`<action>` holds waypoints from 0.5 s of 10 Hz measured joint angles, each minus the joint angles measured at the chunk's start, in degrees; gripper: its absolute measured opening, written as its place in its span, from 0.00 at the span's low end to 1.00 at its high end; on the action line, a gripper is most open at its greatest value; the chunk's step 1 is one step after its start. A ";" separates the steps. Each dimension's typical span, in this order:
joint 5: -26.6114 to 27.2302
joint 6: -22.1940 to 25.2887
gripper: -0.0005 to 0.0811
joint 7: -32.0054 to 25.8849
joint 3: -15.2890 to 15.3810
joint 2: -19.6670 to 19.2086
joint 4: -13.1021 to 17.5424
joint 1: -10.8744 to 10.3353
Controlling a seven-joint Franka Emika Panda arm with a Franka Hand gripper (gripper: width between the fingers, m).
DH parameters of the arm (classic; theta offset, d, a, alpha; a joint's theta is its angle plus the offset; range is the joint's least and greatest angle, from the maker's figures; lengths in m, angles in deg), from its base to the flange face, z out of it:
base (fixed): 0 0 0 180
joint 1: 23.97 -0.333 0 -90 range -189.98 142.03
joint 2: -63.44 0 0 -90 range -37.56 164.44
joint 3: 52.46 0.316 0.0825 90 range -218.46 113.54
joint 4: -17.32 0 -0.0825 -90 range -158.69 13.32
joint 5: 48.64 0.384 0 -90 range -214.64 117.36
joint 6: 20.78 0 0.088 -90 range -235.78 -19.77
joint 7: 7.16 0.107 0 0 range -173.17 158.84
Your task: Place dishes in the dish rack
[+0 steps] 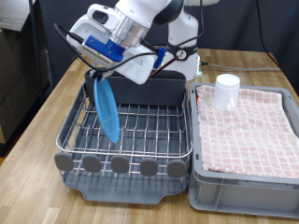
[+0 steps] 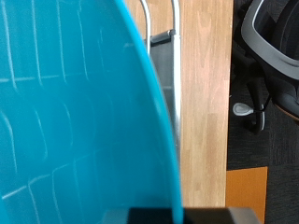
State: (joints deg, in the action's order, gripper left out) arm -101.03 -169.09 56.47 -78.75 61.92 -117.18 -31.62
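Observation:
My gripper [image 1: 96, 79] is shut on the top edge of the light-blue plate [image 1: 107, 114] and holds it upright on its edge. The plate's lower edge reaches down among the wires of the silver dish rack [image 1: 149, 129], on the exterior view's left side. In the wrist view the plate [image 2: 75, 121] fills most of the picture, with a rack wire [image 2: 175, 84] beside it. The small white cup [image 1: 227, 91] stands upside down on the pink checked cloth [image 1: 250, 126]. The wooden spoon sticks up out of the grey caddy.
The grey caddy [image 1: 154, 91] stands at the rack's far end. The light grey crate [image 1: 234, 182] with the cloth sits against the rack on the exterior view's right. Both rest on a wooden table [image 2: 206, 103]. A chair base [image 2: 271, 47] stands on the floor beyond the table.

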 joint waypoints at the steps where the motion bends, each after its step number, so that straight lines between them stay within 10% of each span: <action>1: -0.38 -0.41 0.03 0.47 0.00 -0.19 -0.13 0.00; 5: -1.95 -1.08 0.03 2.94 -0.04 -0.42 -1.12 0.00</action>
State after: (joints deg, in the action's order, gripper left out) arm -102.98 -170.17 59.42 -78.79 61.50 -118.30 -31.61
